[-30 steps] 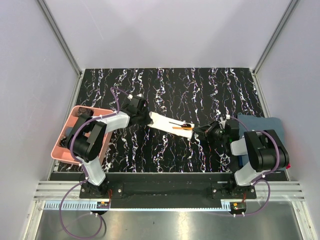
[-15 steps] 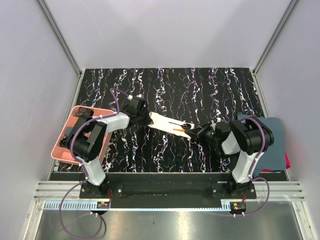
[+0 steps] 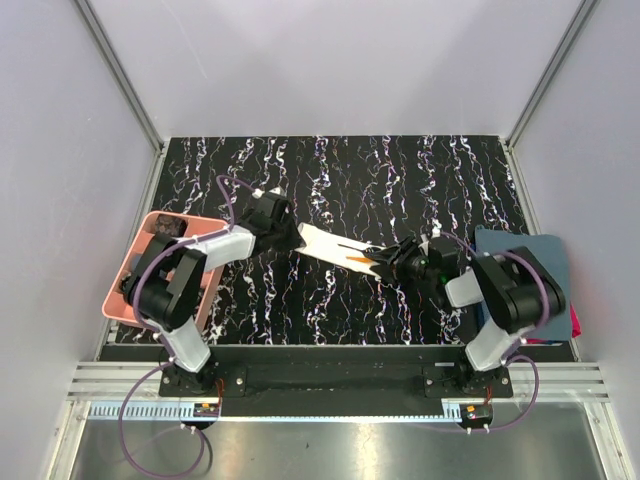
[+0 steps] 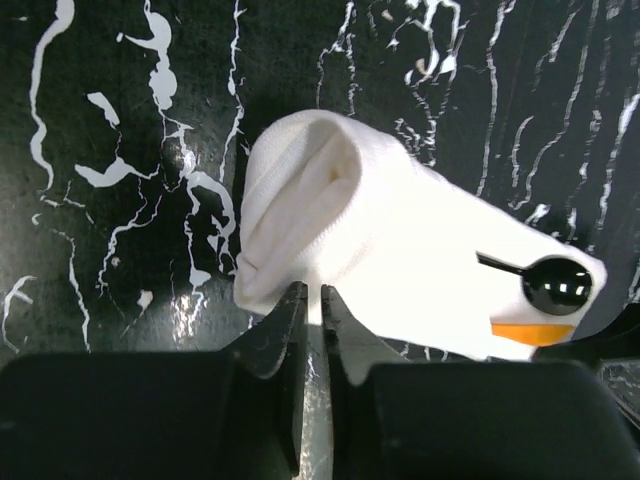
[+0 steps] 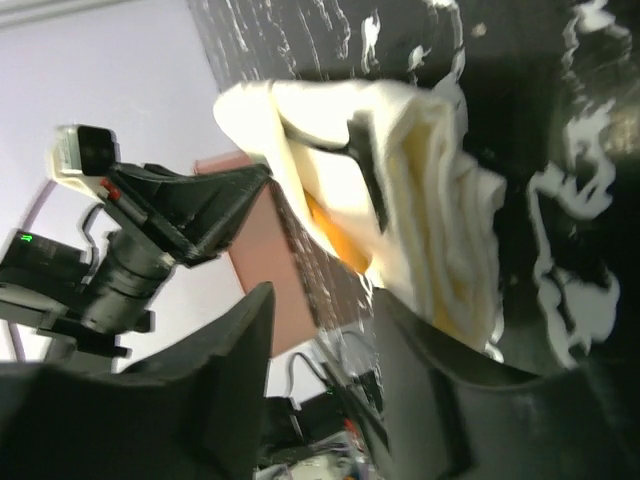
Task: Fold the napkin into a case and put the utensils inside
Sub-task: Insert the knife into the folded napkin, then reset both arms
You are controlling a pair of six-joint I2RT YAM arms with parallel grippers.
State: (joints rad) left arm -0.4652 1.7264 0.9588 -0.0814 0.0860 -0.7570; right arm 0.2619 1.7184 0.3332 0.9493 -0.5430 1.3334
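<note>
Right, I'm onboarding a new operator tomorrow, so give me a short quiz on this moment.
1. True or false: the left gripper is shut on the napkin.
2. Where does the spoon have its bowl? A: on the napkin's end nearest the right gripper. B: in the pink tray. C: on the blue towel.
3. What colour is the stick beside the spoon?
Key: 1 false; 2 A; 3 orange.

black marbled table [image 3: 330,190], lavender walls [image 3: 330,60]
</note>
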